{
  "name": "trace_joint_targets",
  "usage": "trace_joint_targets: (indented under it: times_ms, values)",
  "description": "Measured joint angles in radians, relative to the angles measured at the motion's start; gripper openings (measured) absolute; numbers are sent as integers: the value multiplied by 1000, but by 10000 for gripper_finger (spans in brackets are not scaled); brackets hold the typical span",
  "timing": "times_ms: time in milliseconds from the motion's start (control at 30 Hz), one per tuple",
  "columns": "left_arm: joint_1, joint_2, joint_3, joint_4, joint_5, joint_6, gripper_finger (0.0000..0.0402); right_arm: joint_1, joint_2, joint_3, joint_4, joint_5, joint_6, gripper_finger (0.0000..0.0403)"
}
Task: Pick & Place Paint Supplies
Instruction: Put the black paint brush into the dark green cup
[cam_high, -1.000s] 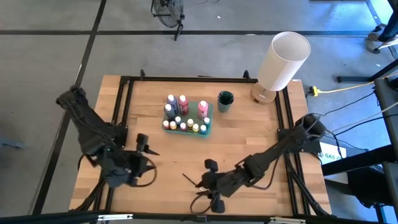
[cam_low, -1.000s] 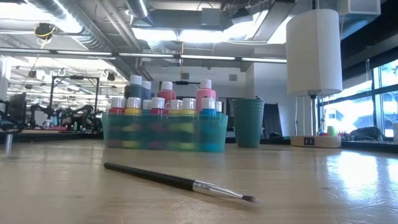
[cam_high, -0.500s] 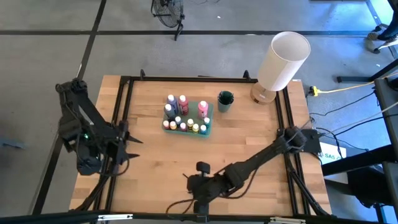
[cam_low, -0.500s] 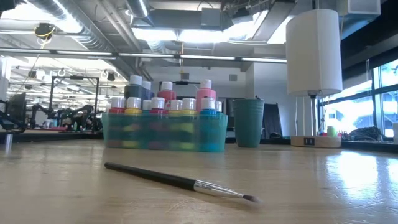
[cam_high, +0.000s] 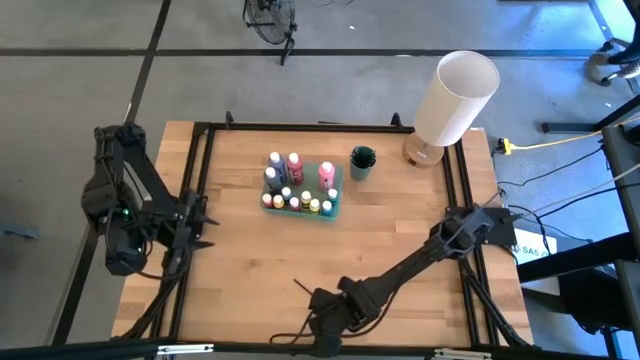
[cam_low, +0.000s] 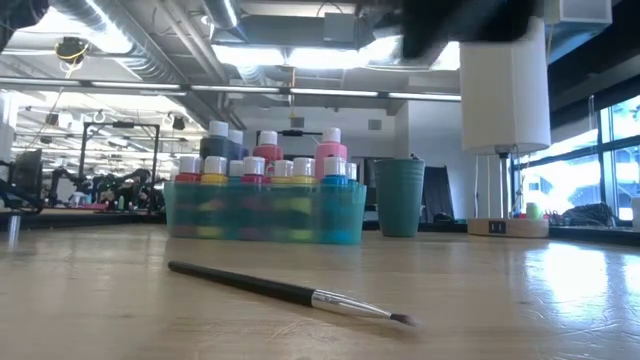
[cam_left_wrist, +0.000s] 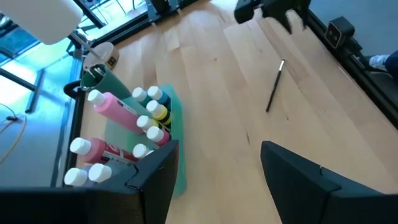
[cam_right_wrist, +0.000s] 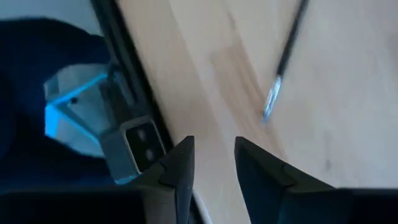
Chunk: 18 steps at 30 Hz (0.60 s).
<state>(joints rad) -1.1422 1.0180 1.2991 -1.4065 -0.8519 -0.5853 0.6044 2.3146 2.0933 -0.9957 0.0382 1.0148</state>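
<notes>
While I watch from the overhead camera, I count two arms, one teal tray (cam_high: 335, 196) and one loose brush (cam_low: 290, 293).

My right gripper (cam_high: 325, 318) sits low at the near edge of the table (cam_high: 400, 240), just beside the brush (cam_high: 304, 289), which lies flat on the bare wood well apart from the tray. Through the right wrist camera I see its two fingers (cam_right_wrist: 177, 174) standing a small way apart with nothing between them; the brush (cam_right_wrist: 283, 59) lies ahead of them, untouched.

My left gripper (cam_high: 195, 228) waits at the table's left edge, over the black frame rail. From its wrist camera the two fingers (cam_left_wrist: 298, 180) are spread wide and hold nothing.

The paint bottles (cam_high: 297, 187) stand in the tray near the table's far middle. From above I count four tall ones at the back, two dark, one red and one pink, and about nine short white-capped ones in front of them; I cannot fix the exact number where they crowd together. At table level the short caps sit over pink, yellow, red and blue paint (cam_low: 262, 175).

One teal cup (cam_high: 362, 161) stands just beside the tray on its right, and one big white cylinder (cam_high: 457, 96) stands at the far right corner.
</notes>
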Motion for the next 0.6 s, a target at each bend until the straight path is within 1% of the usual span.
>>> trace_joint_targets:
  times_ms: [67, 233, 300, 467, 600]
  values:
    - [-11, 0, 0, -4, -3, -4, 223, -1, 17, 0, -22, -24, 45, 117]
    - [-25, 0, 0, -5, -3, -4, 223, -13, 32, 0, 20, -43, 129, 117]
    - [-24, 0, 0, -5, -4, -6, 223, -18, 41, 0, 21, -47, 137, 117]
    - [-24, 0, 0, -5, -4, -6, 223, -31, 81, -1, -3, -104, 133, 117]
    - [-24, 1, 0, -17, -21, -5, 223, -47, 85, -1, 0, -131, 145, 117]
